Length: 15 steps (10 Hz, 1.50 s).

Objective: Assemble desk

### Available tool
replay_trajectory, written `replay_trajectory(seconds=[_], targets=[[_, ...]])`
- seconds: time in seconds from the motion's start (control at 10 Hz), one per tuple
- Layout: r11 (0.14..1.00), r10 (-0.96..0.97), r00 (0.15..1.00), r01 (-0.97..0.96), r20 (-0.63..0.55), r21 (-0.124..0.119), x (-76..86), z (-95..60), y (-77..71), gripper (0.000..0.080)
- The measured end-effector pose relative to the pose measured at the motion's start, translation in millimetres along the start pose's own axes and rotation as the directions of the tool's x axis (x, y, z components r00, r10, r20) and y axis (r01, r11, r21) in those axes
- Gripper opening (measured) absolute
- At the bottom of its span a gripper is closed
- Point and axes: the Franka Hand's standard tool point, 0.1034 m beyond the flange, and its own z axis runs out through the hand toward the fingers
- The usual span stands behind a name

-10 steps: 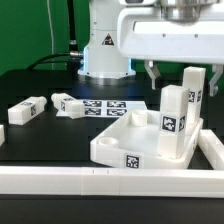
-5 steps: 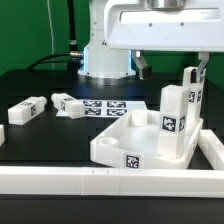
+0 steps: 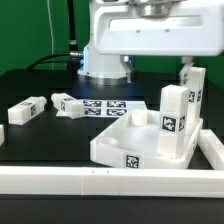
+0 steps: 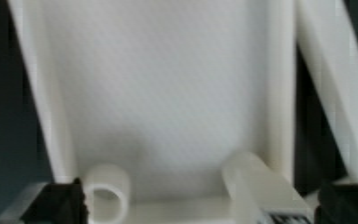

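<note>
The white desk slab (image 3: pixel 118 138) lies rim up at the exterior view's centre right. Two legs stand upright in its right-hand corners, a front leg (image 3: pixel 172 122) and a rear leg (image 3: pixel 192 88). Two more legs lie loose on the black table at the left, one (image 3: pixel 26 110) nearer the edge and one (image 3: pixel 68 103) by the marker board. My gripper (image 3: pixel 157 64) hangs open and empty above the slab's far side, left of the rear leg. In the wrist view the slab (image 4: pixel 158 90) fills the frame, with a round socket (image 4: pixel 108 196) and a standing leg (image 4: pixel 252 180) between my spread fingers (image 4: pixel 51 203).
The marker board (image 3: pixel 106 108) lies flat behind the slab. A long low white rail (image 3: pixel 60 180) runs along the table's front and turns back at the right (image 3: pixel 212 150). The arm's base (image 3: pixel 105 55) stands at the back, with a green wall behind.
My gripper has moved to the exterior view's left and slightly up, away from the rear upright leg. It stays open and empty. The parts have not moved.
</note>
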Motion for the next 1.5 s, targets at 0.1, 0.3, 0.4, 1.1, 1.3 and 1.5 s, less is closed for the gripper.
replay_trajectory(seconds=[0.1, 0.3, 0.4, 1.1, 1.3, 1.5], targets=[[1.000, -0.012, 1.000, 0.012, -0.013, -0.005, 1.1, 9.1, 10.8, 0.0649], [0.999, -0.044, 0.999, 0.044, -0.025, -0.021, 5.5, 28.4, 32.9, 0.0649], [0.998, -0.053, 0.998, 0.053, -0.026, -0.017, 5.1, 25.8, 28.2, 0.0649], [0.992, -0.122, 0.991, 0.119, -0.051, -0.052, 7.8, 61.1, 59.6, 0.0649], [0.990, -0.128, 0.991, 0.125, -0.045, -0.065, 7.6, 75.9, 65.1, 0.0649], [0.989, -0.128, 0.991, 0.125, -0.037, -0.073, 10.1, 85.4, 68.6, 0.0649]])
